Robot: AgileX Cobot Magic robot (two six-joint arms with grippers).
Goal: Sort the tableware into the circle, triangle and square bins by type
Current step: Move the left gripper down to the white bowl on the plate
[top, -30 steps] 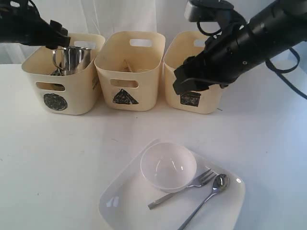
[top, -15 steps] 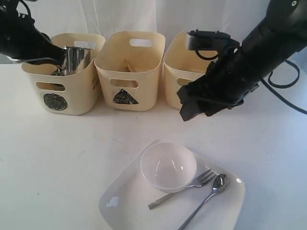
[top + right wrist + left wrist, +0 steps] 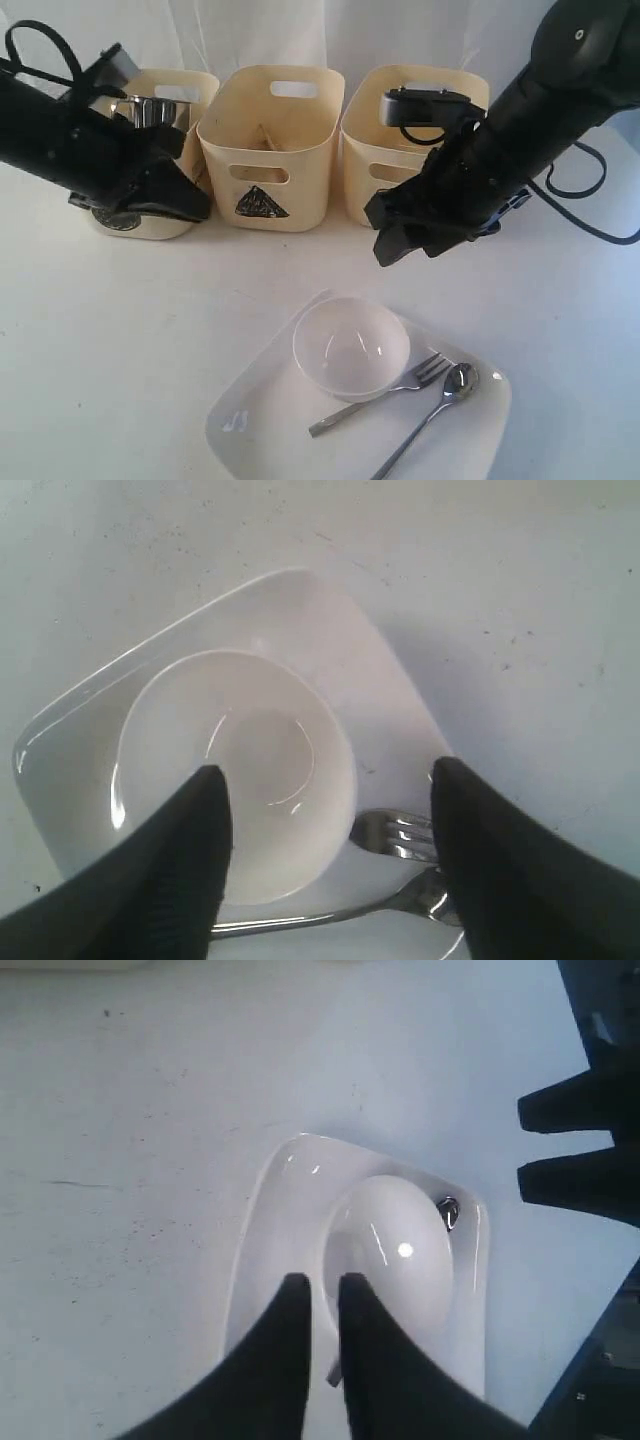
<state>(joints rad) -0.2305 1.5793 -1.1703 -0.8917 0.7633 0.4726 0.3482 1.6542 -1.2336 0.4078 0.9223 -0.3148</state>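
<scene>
Exterior view: the white plate [image 3: 255,405] lies toward the desk's [image 3: 100,330] near edge and carries the white plastic bowl [image 3: 350,345], fork [image 3: 400,385] and spoon [image 3: 445,392]. The right hand [image 3: 325,775] hangs released wide above the bowl. The left hand [image 3: 317,1285], nearly clenched and empty, partly blocks the circle bin [image 3: 195,80], which holds a steel mug [image 3: 150,110].

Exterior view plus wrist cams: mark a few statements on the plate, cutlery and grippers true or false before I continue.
The plastic bowl sits on the white plate. True.
The fork lies inside the bowl. False: it lies on the plate beside the spoon.
The right gripper is open and empty. True.
The left gripper holds a mug. False: it is nearly closed on nothing; a mug stands in the circle bin.
</scene>
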